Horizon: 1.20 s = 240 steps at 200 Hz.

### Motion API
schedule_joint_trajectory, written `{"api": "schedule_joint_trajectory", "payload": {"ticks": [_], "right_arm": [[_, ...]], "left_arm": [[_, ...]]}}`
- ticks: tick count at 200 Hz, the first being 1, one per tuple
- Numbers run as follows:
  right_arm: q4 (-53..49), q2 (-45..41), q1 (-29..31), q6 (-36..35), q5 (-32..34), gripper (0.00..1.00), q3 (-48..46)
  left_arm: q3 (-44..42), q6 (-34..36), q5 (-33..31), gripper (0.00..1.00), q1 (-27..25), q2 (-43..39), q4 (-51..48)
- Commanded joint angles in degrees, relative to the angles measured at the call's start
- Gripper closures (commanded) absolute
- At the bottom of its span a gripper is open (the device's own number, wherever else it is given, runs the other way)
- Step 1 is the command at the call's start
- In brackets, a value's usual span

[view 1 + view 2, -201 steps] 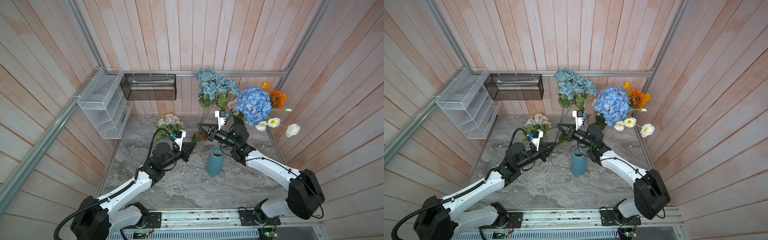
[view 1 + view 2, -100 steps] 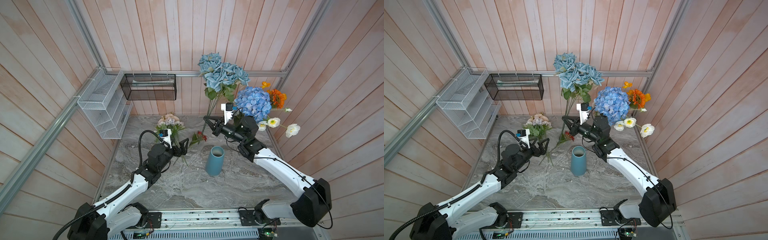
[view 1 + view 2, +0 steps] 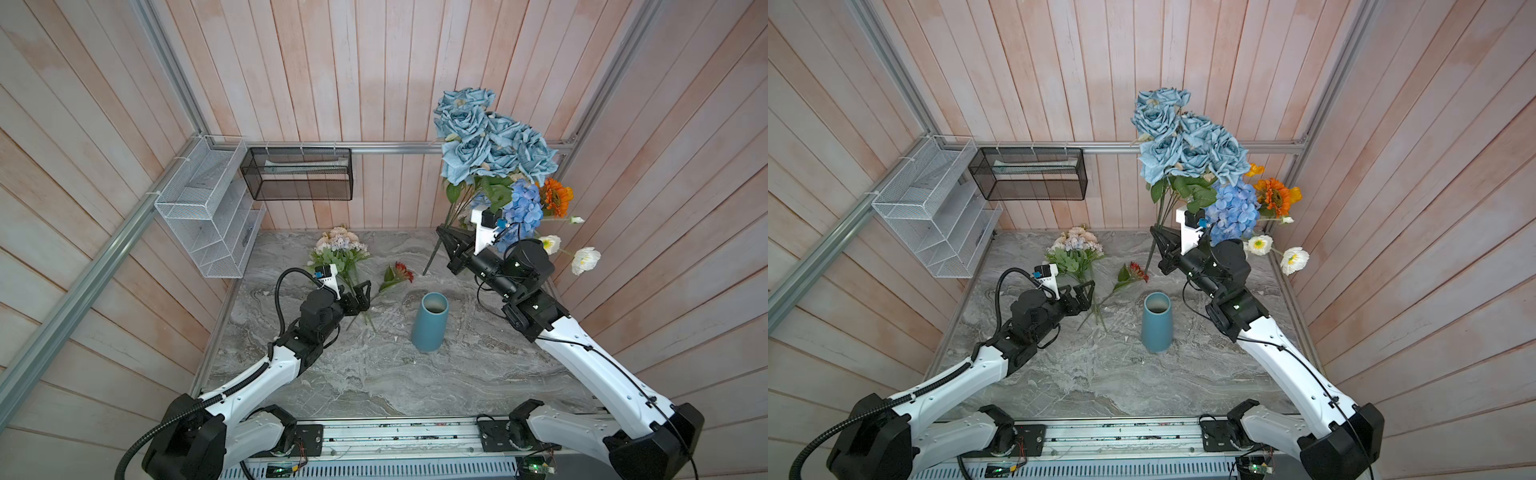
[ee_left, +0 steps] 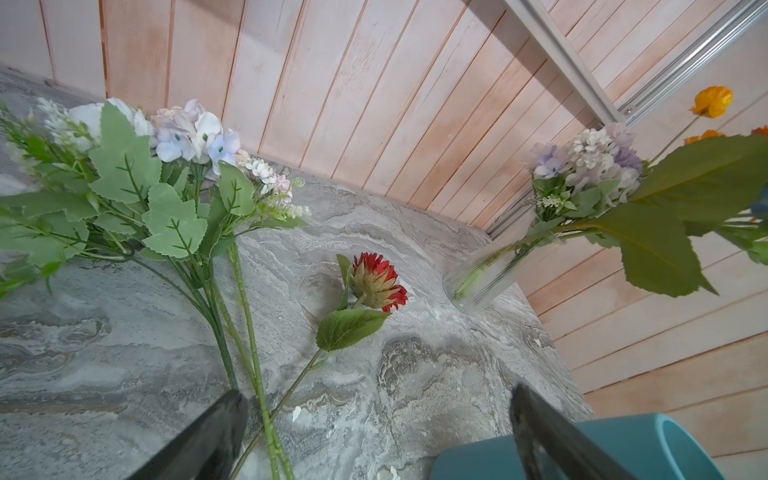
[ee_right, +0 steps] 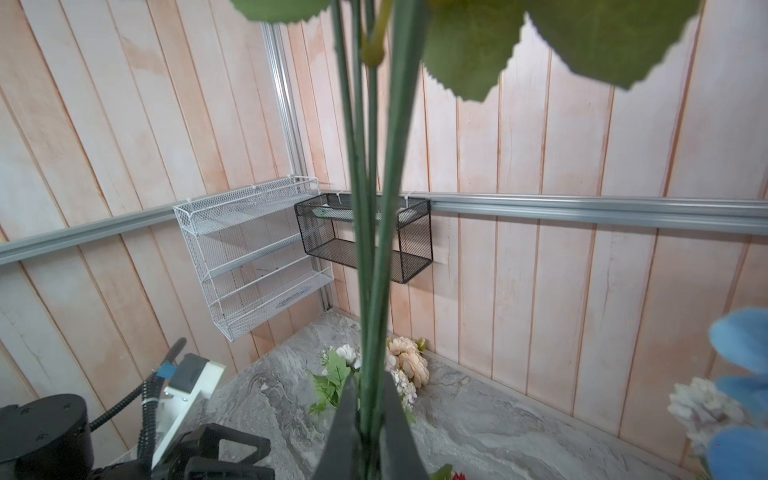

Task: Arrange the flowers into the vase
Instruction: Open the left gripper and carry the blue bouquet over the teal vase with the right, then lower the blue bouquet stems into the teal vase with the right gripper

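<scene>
Two vases and two wall racks, listed with contents.

1. teal vase (image 3: 428, 328): upright near the middle of the marble tabletop (image 3: 374, 374), between the arms. Only its own inner wall shows at the mouth.
2. clear ribbed glass vase (image 4: 486, 274): far right corner, seen in the left wrist view. Green stems inside carry a pale lilac cluster (image 4: 590, 158). A bright blue hydrangea (image 3: 523, 203), orange blooms (image 3: 555, 197) and white blooms (image 3: 585, 259) rise at that corner in both top views, their feet hidden behind the right arm.
3. white wire rack (image 3: 199, 216): left wall, three tiers. Contents cannot be told.
4. black mesh basket (image 3: 299, 174): back wall. A pale flat item (image 3: 299, 166) lies in its upper part, not identifiable.

Loose stock: peach and lilac bunch (image 3: 340, 245) and red bloom (image 3: 402, 272) lie on the tabletop. Their stems cross just beside the left tool (image 3: 362, 296), whose jaws stand spread wide, holding nothing.

Held stock: dusty blue roses (image 3: 486, 137), raised in the air toward the back right, apart from the teal vase, stems pinched in the right tool (image 5: 369, 378).

Markings: blue tag (image 3: 321, 273) on the left wrist camera, print too small to read.
</scene>
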Motion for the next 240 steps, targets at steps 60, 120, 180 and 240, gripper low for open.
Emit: {"api": "schedule_joint_trajectory", "payload": {"ticks": [60, 120, 180, 240], "right_arm": [[-3.2, -6.1, 0.0, 2.4, 2.5, 1.0, -9.5], [-4.1, -8.7, 0.5, 2.7, 2.9, 1.0, -14.9], [-5.9, -6.9, 6.8, -0.1, 10.0, 1.0, -20.0], [-9.5, -7.7, 9.6, -0.1, 13.5, 0.81, -21.3]], "left_arm": [[1.3, -0.1, 1.4, 0.0, 0.1, 1.9, 1.5], [2.2, 0.7, 3.4, 0.0, 0.1, 3.2, 1.5], [2.4, -0.4, 2.6, 0.0, 0.1, 2.8, 0.2], [2.7, 0.5, 2.1, 0.0, 0.1, 3.1, -0.6]]}}
